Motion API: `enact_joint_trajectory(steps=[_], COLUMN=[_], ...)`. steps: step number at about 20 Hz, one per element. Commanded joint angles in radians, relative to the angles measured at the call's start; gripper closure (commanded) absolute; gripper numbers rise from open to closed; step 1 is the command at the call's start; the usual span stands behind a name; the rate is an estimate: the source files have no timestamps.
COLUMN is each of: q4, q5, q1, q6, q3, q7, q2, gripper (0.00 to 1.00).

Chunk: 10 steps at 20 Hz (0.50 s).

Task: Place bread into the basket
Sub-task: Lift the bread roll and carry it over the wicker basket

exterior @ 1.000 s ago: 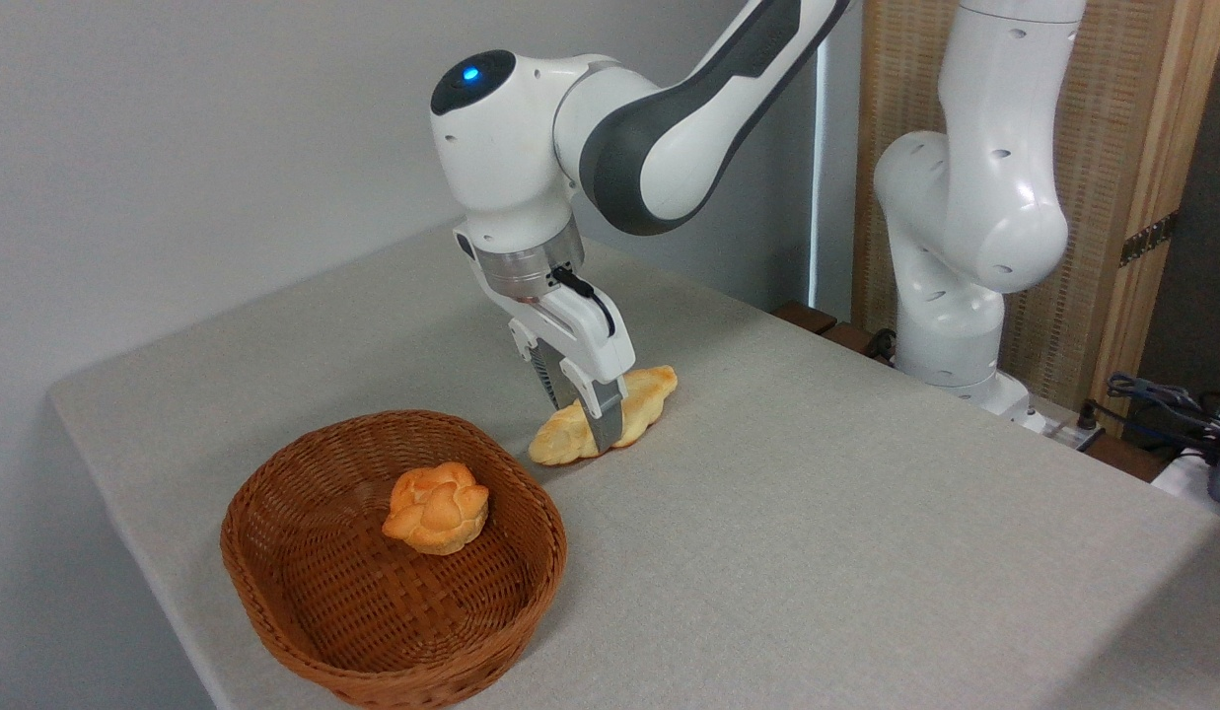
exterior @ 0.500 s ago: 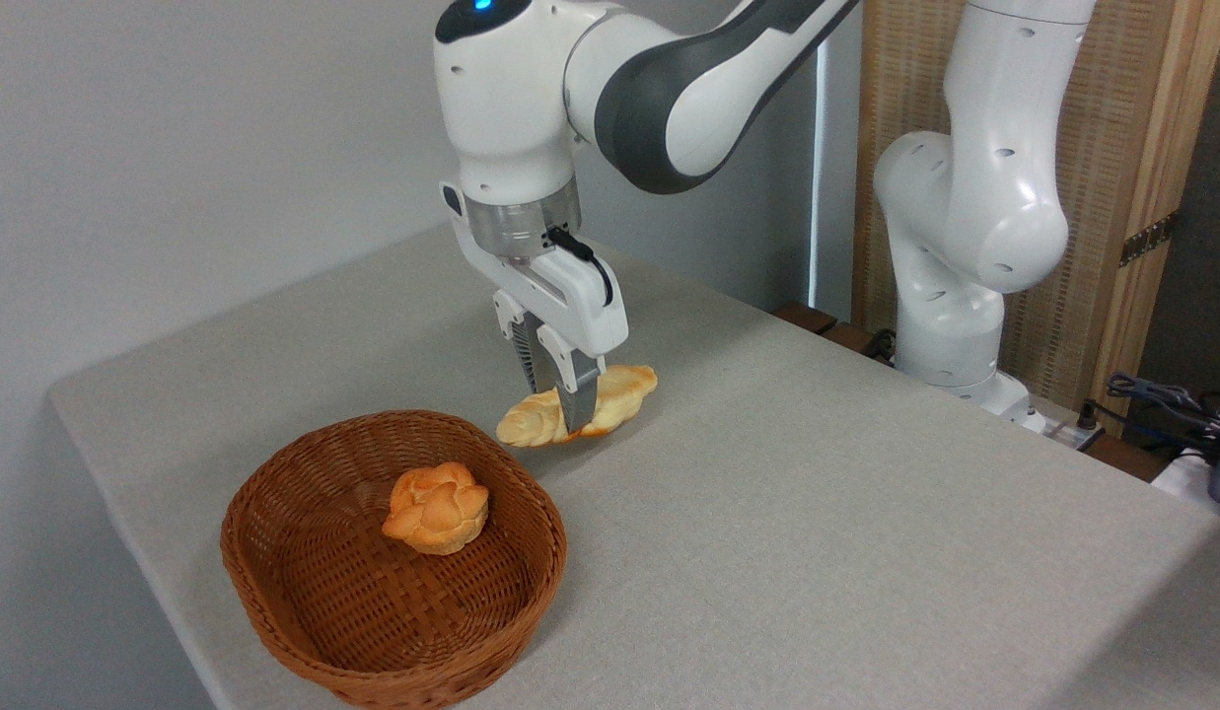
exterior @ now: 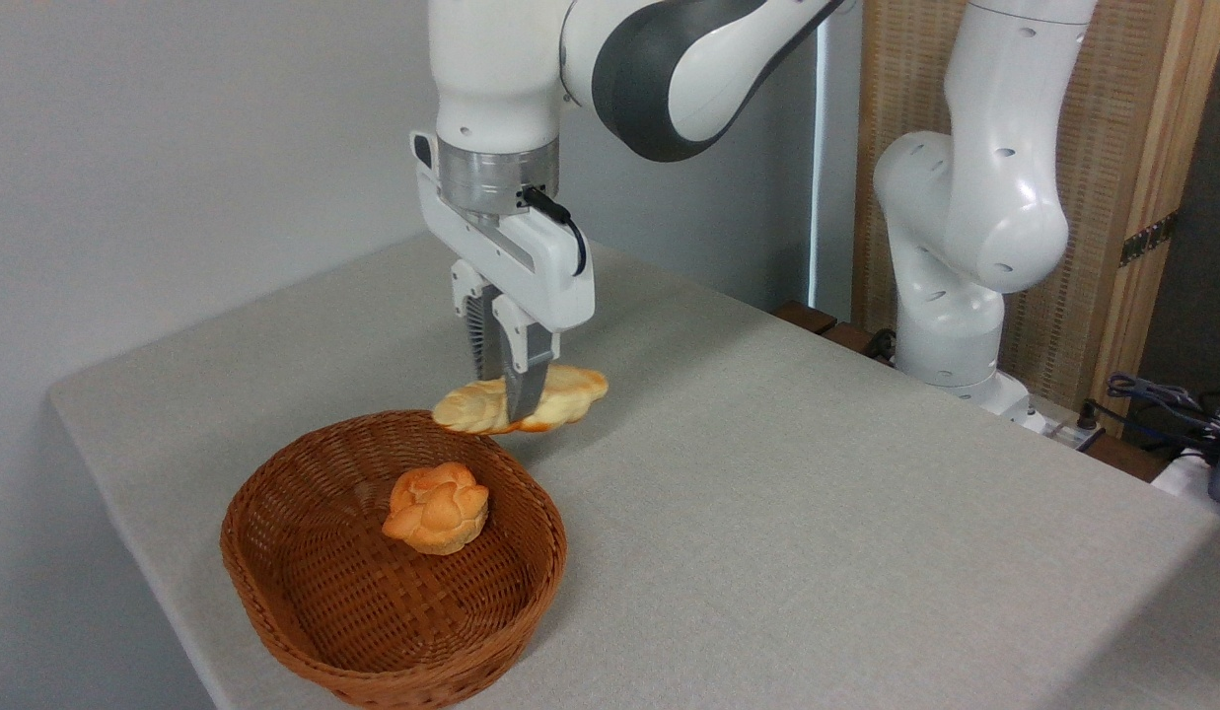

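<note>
- Fingers (exterior: 511, 380) clamped across the middle of the bread (exterior: 521, 400), lifted clear of the desk (exterior: 817, 513), over the far rim of the basket (exterior: 304, 631).
- Risk of snagging that braided rim if lowered too soon.
- Likely to land on the knotted roll (exterior: 436, 508) and tip out.

Orange knotted roll (exterior: 437, 508); grey table (exterior: 817, 513); cables (exterior: 1162, 399), apparently.

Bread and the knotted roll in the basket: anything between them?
Nothing solid. In the camera view the bread, held in the hand, hangs at the basket far rim; only bare weave separates it from the roll.
</note>
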<state>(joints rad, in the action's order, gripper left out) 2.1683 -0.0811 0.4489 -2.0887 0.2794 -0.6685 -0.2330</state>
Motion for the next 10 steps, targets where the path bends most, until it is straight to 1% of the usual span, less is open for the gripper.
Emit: enact_joint_trajectory(steps=[1,2,3,7,8,9,10], q4=[-0.008,-0.008,-0.010,-0.013,-0.013,-0.013,-0.013], q5=[-0.043,-0.067,-0.081,-0.117,-0.146,-0.173,-0.193], q1=[0.005,0.007,0.007,0.007,0.007,0.007,0.007], q6=[-0.100,-0.131,-0.155,-0.276,-0.310,-0.341,-0.362], q3=[0.036,0.056,0.060,0.075,0.079,0.081,0.081], q7=[-0.028,-0.028,-0.028,-0.026,-0.026,-0.026,-0.025], q2=[0.004,0.004,0.004,0.024,0.030,0.043,0.049], gripper=[0.60,0.60,0.60,0.58,0.48,0.44,0.27])
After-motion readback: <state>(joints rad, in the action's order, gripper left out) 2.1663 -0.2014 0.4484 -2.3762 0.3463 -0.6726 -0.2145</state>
